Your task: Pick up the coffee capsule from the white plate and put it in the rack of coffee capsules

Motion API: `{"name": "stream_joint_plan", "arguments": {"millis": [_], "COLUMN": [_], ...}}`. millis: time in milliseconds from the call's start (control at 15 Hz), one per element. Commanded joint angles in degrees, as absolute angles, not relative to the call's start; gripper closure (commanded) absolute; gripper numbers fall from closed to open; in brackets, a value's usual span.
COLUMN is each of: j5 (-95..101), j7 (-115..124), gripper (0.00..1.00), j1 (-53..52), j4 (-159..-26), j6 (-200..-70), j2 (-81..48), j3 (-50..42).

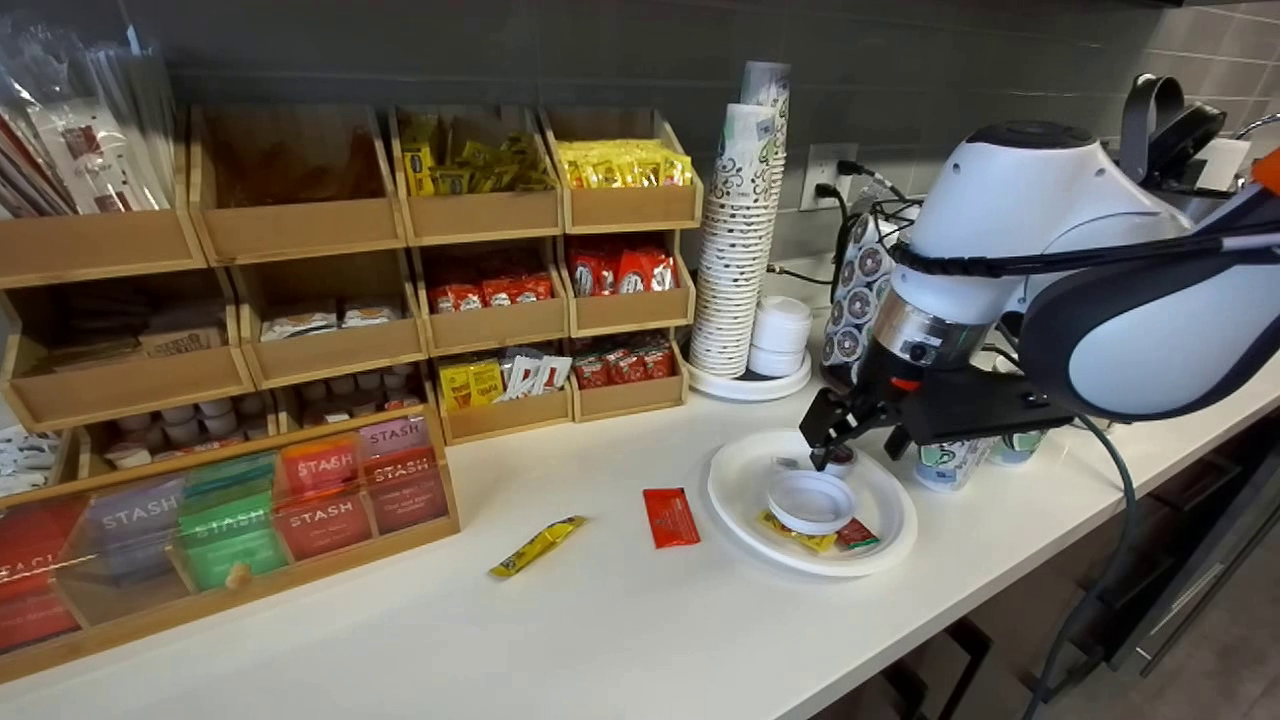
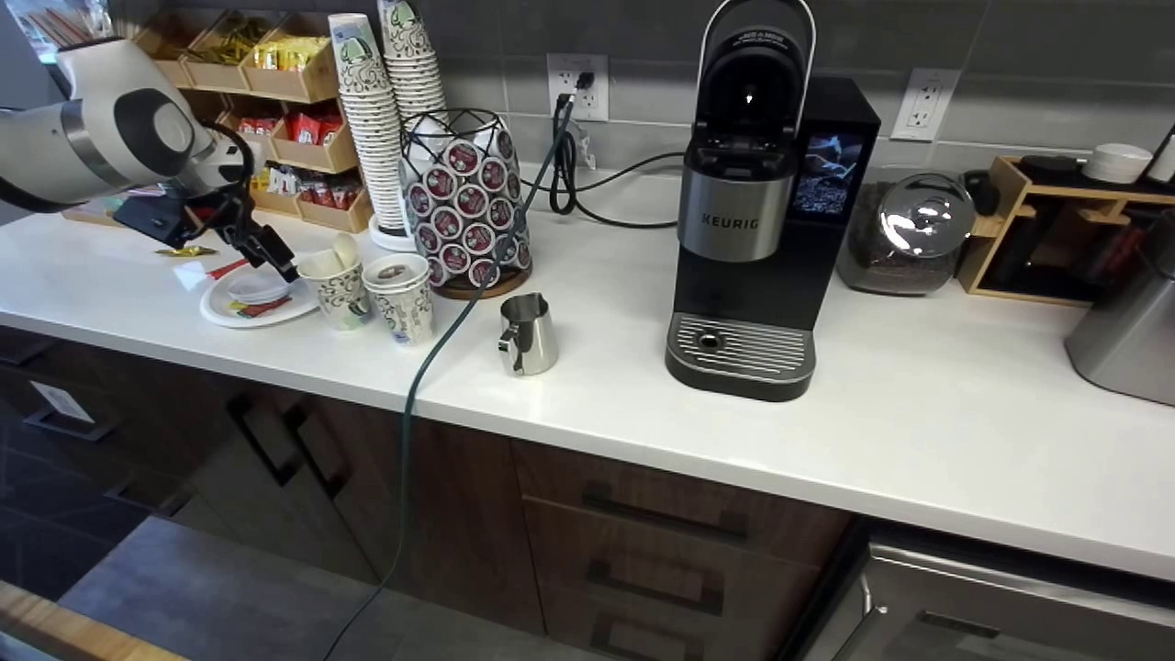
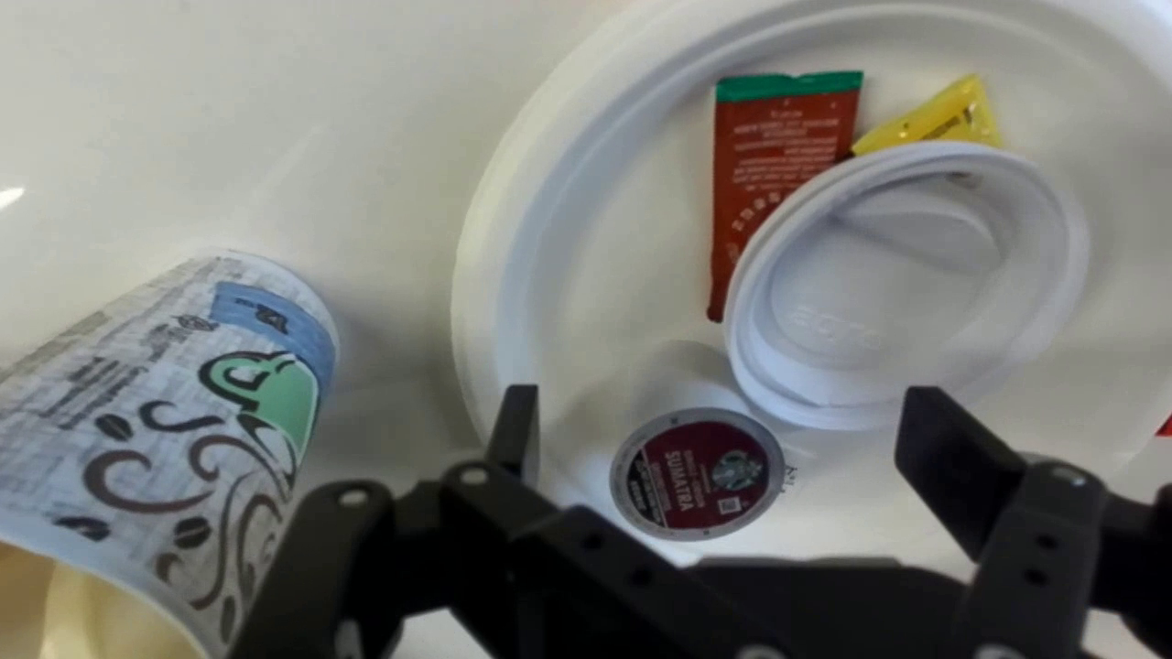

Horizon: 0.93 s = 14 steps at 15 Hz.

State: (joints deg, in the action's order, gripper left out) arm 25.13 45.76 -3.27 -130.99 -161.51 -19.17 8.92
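The coffee capsule (image 3: pixel 700 474), a white pod with a dark red and black lid, sits on the white plate (image 3: pixel 494 265), lid facing the wrist camera. My gripper (image 3: pixel 721 412) is open above the plate, with the capsule between its fingers, nearer the left one in the wrist view, and nothing held. In an exterior view the gripper (image 1: pixel 858 455) hangs low over the plate (image 1: pixel 735 520) near the capsule (image 1: pixel 842 456). In an exterior view the gripper (image 2: pixel 275 257) hides the capsule. The rack of coffee capsules (image 2: pixel 468 197) is a dark wire cylinder full of red-lidded pods.
A small white bowl (image 3: pixel 879 302), a red packet (image 3: pixel 778 156) and a yellow packet (image 3: pixel 943 119) share the plate. Patterned paper cups (image 2: pixel 340 294) stand beside it, towards the rack. Cup stacks (image 2: pixel 367 138) and a steel pitcher (image 2: pixel 530 335) flank the rack. A cable (image 2: pixel 436 353) hangs before it.
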Motion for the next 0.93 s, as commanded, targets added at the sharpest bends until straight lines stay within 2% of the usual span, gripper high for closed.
{"name": "stream_joint_plan", "arguments": {"millis": [0,67,200,467,867], "j5": [23.7,18.4,17.9,19.1,12.7], "j7": [43.6,39.0,38.4,40.2,31.1], "gripper": [0.00,0.00,0.00,0.00,0.00], "j1": [-2.3,-6.7,-6.4,-12.3,-12.6], "j4": [-130.6,-130.6,-130.3,-128.7,-128.0], "j6": [-161.9,-162.6,-162.6,-162.4,-160.9], "j2": [-19.9,-19.8,-20.1,-21.1,-21.7], "j3": [9.8,5.6,6.0,-1.0,0.3]}}
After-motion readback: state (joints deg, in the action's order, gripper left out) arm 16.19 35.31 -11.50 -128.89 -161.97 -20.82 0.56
